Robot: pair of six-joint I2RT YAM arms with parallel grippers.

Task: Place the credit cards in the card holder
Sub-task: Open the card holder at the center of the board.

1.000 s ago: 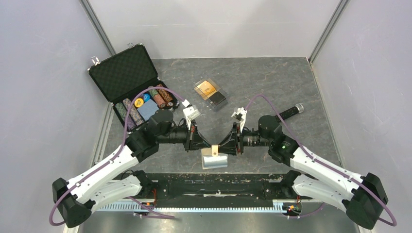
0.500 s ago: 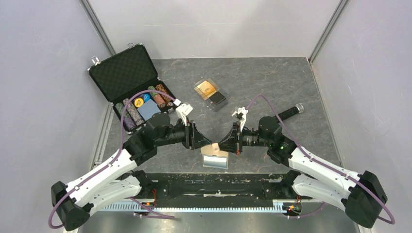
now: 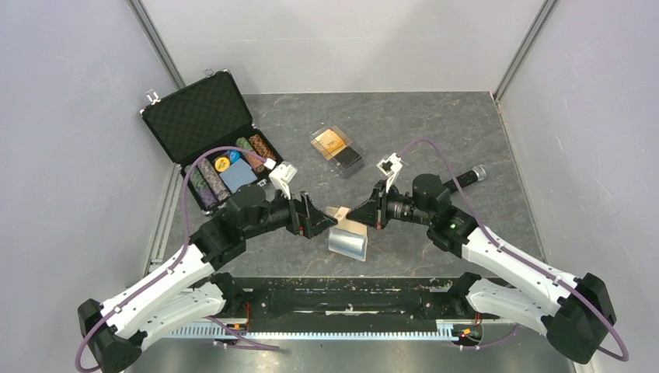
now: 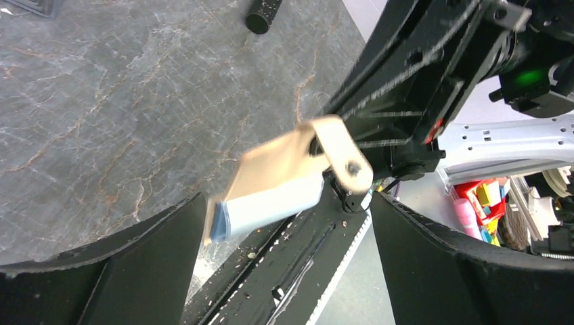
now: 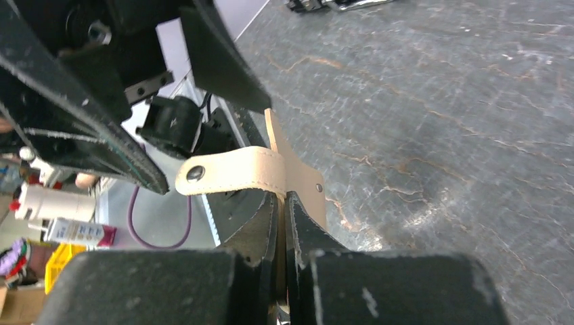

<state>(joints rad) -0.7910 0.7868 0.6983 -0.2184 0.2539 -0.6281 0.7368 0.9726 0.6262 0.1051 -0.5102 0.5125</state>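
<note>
The card holder [image 3: 347,242] hangs near the front middle of the table [image 3: 435,124], between the two arms. It looks lifted clear of the surface, and its tan flap and snap tab are up with the light blue pockets showing below. We see the right gripper [image 5: 283,203] pinched tight on the tan flap just under the tab. The left gripper [image 3: 317,225] stands just beside the holder with its jaws spread wide and nothing in them.

We judge the task barely begun: the holder is in hand, but no card is in it, as far as the pockets show. Both cards lie in the clear box [image 3: 356,149] further back mid-table, the orange card [image 3: 329,141] beside the black card [image 3: 349,157], well apart from the holder. Each has yet to be picked out and slid into a pocket.

At back left the chip case [image 3: 198,116] sits open, with rows of chips [image 3: 260,151] and a blue deck [image 3: 237,176] inside.
</note>
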